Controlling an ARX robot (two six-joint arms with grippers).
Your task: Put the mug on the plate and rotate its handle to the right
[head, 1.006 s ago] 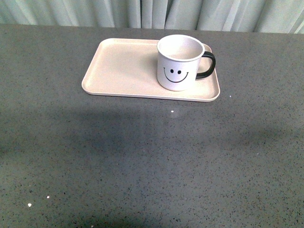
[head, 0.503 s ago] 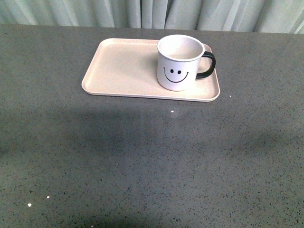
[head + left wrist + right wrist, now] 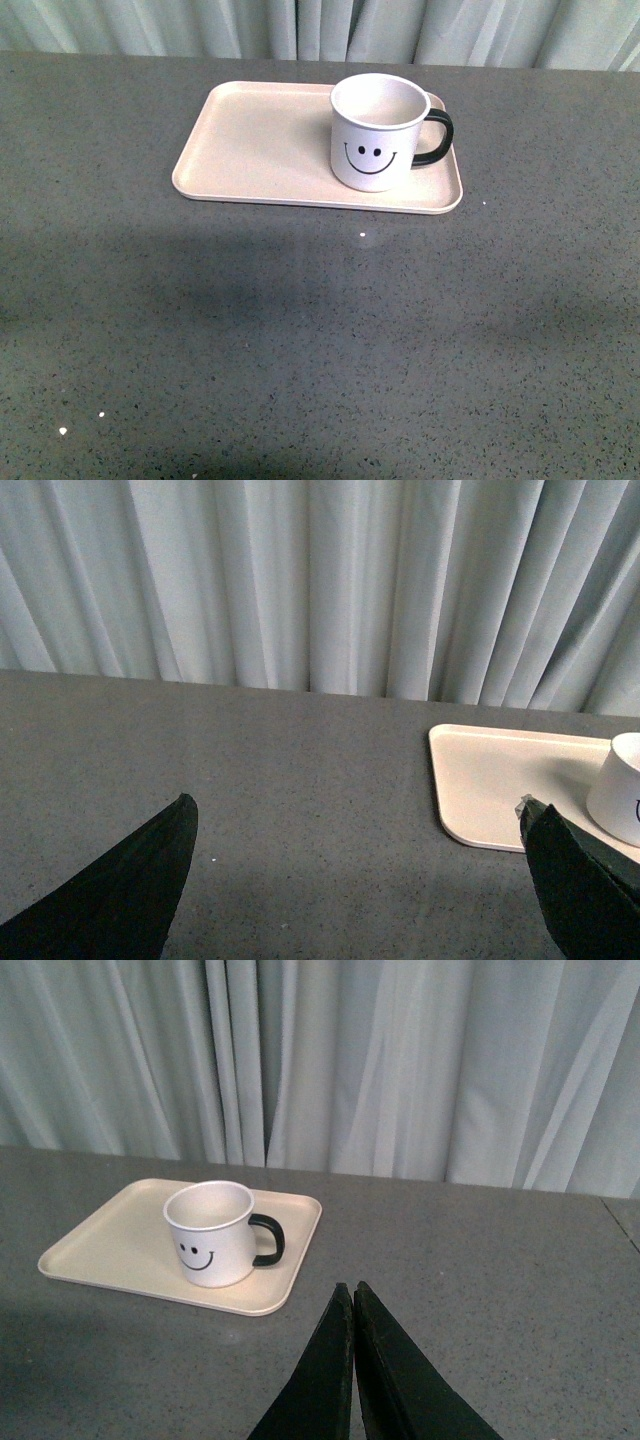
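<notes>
One mug [image 3: 378, 135] upright on the plate's [image 3: 255, 140] right end, handle [image 3: 436, 137] pointing right, grey surface [image 3: 320, 330], left end effector [image 3: 355, 880] spread open, right end effector [image 3: 352, 1305] closed, empty

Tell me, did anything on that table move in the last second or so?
Nothing visibly changed. In the front view the mug stands upright on the right end of the plate, smiley face toward the camera and handle pointing right, just as before. Neither arm shows in that view. From the wrist cameras, the left gripper is open and the right gripper is shut, both away from the mug.
</notes>
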